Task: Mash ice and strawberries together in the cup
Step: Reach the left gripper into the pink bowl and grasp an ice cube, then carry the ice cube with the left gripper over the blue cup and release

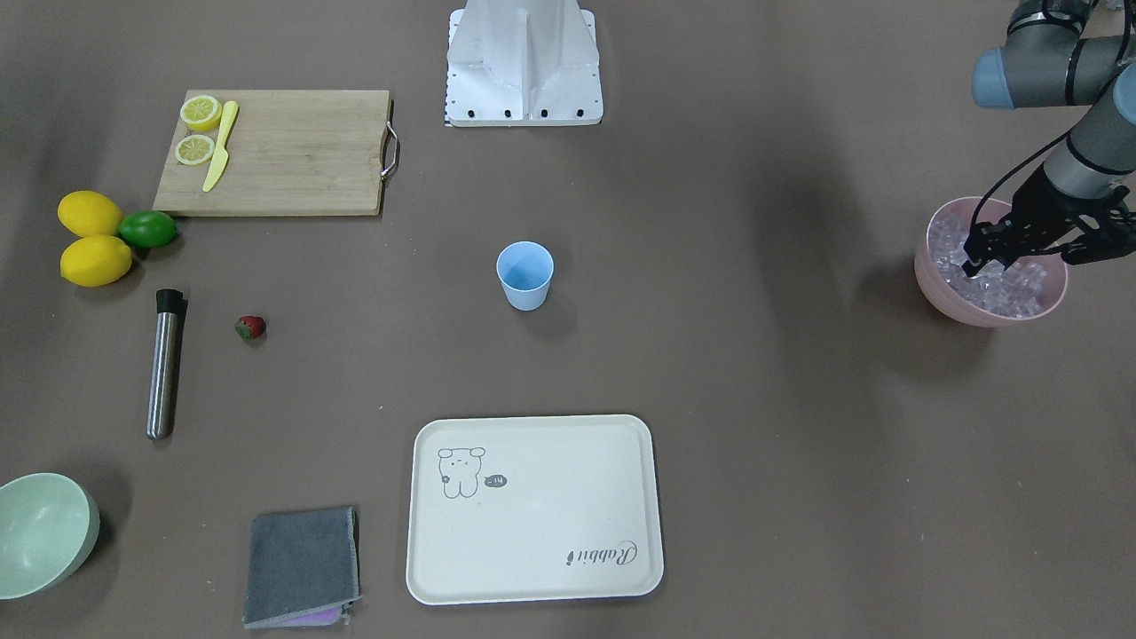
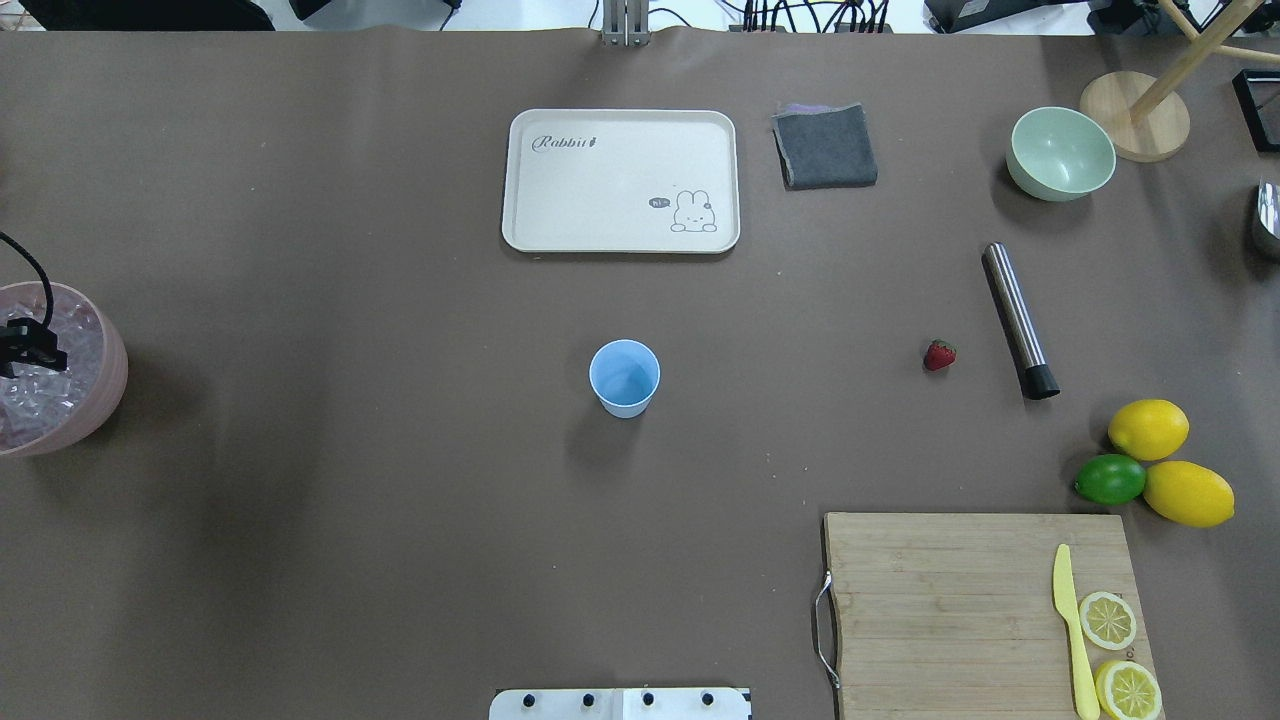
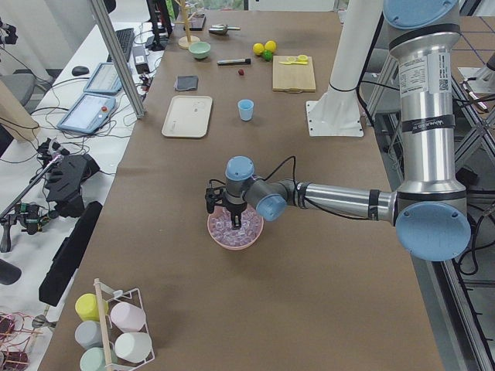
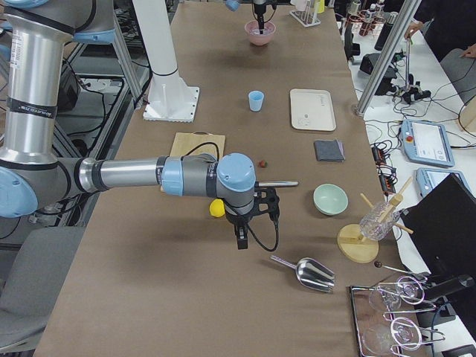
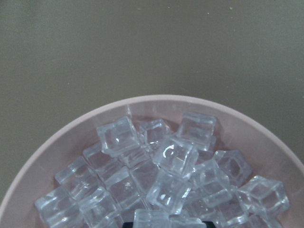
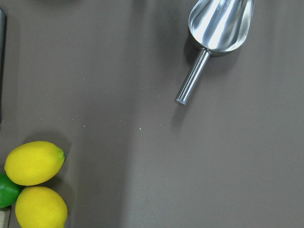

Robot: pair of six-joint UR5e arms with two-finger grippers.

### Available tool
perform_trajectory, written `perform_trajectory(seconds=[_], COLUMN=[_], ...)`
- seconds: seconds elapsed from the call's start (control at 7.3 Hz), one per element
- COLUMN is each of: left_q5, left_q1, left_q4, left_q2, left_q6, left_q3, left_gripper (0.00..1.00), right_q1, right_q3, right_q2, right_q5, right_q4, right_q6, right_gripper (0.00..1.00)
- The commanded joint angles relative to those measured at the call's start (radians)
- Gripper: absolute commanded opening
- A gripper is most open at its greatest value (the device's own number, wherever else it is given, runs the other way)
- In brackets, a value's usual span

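The light-blue cup (image 1: 524, 275) stands upright and empty at mid-table. It also shows in the overhead view (image 2: 624, 377). The small red strawberry (image 1: 250, 327) lies on the table beside a steel muddler (image 1: 165, 364). The ice (image 5: 166, 175) fills a pink bowl (image 1: 994, 312) at the table's far left end. My left gripper (image 1: 976, 262) reaches down into the bowl among the cubes. I cannot tell whether it is open or shut. My right gripper (image 4: 242, 242) hangs above the table beyond the lemons. It shows only in the exterior right view, and it is open.
A cream tray (image 1: 532, 510) and a grey cloth (image 1: 302, 564) lie across from the cup. A cutting board (image 1: 293, 151) holds lemon halves and a yellow knife. Two lemons (image 1: 89, 213), a lime (image 1: 147, 228), a pale green bowl (image 1: 40, 532) and a metal scoop (image 6: 221, 23) sit on my right side.
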Motion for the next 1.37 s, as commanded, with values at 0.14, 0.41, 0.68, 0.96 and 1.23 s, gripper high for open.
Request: perform_trajectory(seconds=[0.14, 0.41, 0.68, 0.96, 1.23], left_q5=[-0.129, -0.132, -0.127, -0.106, 0.007], left_q1=[-0.12, -0.117, -0.065, 0.077, 0.226], left_q4=[0.098, 0.244, 0.286, 0.374, 0.54], left_q2=[-0.023, -0.15, -0.253, -0.441, -0.634], left_q6=[0.104, 0.101, 0.027, -0.2, -0.317], left_q3=[-0.051, -0.116, -0.137, -0.137, -0.145], left_gripper=[0.0, 0.0, 0.0, 0.0, 0.0], right_q1=[0.0, 0.0, -0.002, -0.002, -0.002], right_q3=[0.0, 0.0, 0.0, 0.0, 0.0], right_q2=[0.001, 0.001, -0.001, -0.001, 0.004], right_q5=[0.001, 0.0, 0.001, 0.001, 0.0], right_q4=[0.001, 0.001, 0.001, 0.003, 0.003], right_q6=[0.001, 0.001, 0.001, 0.006, 0.007], right_gripper=[1.0, 1.0, 1.0, 1.0, 1.0])
